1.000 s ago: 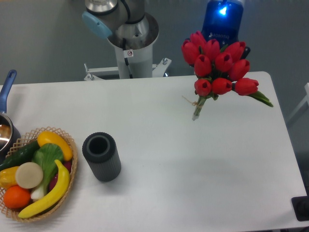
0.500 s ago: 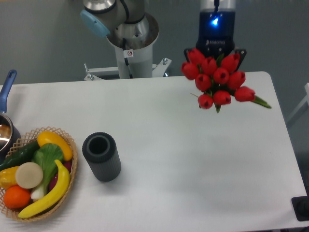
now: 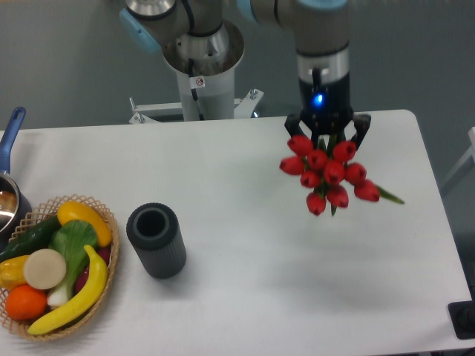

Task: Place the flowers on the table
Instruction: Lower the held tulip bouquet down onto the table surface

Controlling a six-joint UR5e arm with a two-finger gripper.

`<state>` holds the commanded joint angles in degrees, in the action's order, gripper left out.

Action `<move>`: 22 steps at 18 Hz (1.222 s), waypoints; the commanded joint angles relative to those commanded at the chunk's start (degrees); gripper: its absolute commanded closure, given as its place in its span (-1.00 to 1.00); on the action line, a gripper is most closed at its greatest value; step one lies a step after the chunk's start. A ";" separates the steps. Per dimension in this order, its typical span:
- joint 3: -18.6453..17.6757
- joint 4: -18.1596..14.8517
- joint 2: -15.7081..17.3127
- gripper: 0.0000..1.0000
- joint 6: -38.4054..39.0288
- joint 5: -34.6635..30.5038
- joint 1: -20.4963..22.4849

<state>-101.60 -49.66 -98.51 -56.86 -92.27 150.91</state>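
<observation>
The arm has swung down and forward since a moment ago; the gripper (image 3: 327, 135) is clamped on the flowers (image 3: 329, 175), blooms toward us, right of centre above the table (image 3: 245, 245), apparently lowering for set-down.

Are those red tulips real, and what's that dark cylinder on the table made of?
The flowers look artificial, likely fabric or plastic: the heads are uniformly red, smooth and identical, though the picture can't settle it. The dark cylinder seems matte grey rubber or foam, judging by its ribbed sides and dull, unreflective surface. The table looks like smooth matte white laminate.
</observation>
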 joint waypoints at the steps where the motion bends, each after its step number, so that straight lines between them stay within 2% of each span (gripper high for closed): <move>1: 0.44 0.00 -1.14 0.13 -0.09 -1.67 -0.44; 5: 1.06 0.00 -4.75 0.13 -1.58 -6.25 -2.02; 11: 0.44 0.09 -8.88 0.13 -1.67 -7.83 -2.73; 22: 1.93 0.44 -17.41 0.13 -1.67 -12.76 -6.24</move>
<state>-99.67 -49.22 -115.92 -58.54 -105.03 144.67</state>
